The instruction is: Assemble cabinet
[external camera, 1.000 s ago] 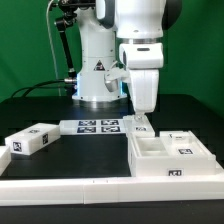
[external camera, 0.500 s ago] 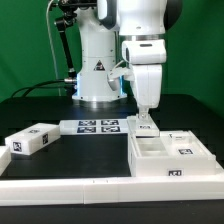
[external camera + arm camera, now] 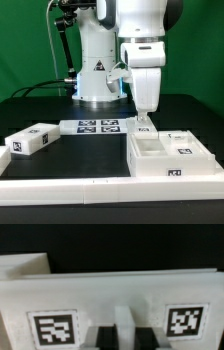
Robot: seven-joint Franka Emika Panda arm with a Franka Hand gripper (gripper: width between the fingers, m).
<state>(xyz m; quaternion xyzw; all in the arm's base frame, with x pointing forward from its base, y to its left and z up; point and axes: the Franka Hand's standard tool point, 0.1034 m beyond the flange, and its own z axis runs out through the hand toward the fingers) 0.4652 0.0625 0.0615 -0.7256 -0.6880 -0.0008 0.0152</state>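
**Gripper (image 3: pixel 143 117) low at back corner of cabinet body (image 3: pixel 170 160)**

On the black bench (image 3: pixel 40 112), toward the exterior view's right, with open compartments facing up. Right at its back corner, a small block (image 3: pixel 144 127), and the gripper directly over it, fingertips down at the block. Closed on the block, white on white there. Well apart on the exterior view's left, a loose block (image 3: pixel 30 141); marker board (image 3: pixel 97 126) between. Filling the wrist view, a white panel (image 3: pixel 110 291) with two square tags.
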